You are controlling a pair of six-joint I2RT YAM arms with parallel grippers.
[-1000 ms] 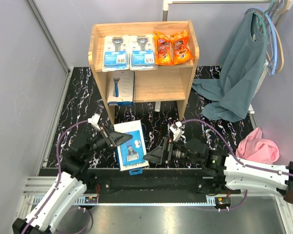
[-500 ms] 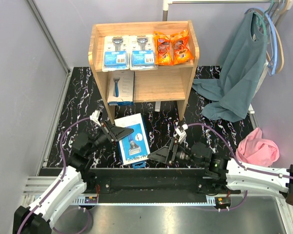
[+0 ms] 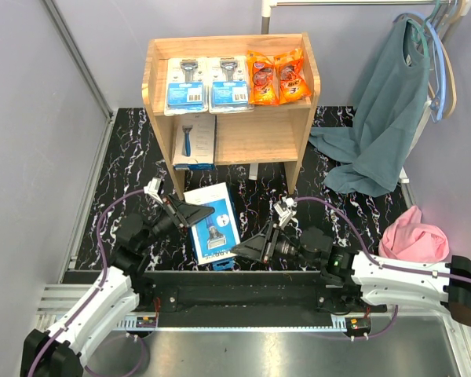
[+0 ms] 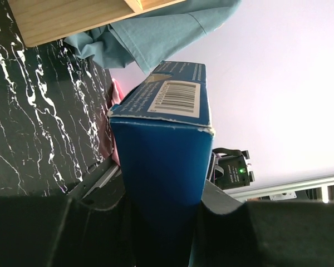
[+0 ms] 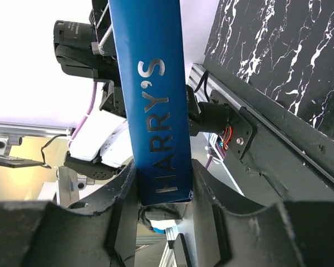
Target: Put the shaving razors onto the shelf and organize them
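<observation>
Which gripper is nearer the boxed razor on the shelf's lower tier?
Left. The left gripper is directly in front of that lower-tier box; the right gripper is farther back toward the bases and to the right.

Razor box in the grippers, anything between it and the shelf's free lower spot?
Nothing visible does. Bare tabletop lies between the razor box and the shelf, and the lower level is free right of another box.
</observation>
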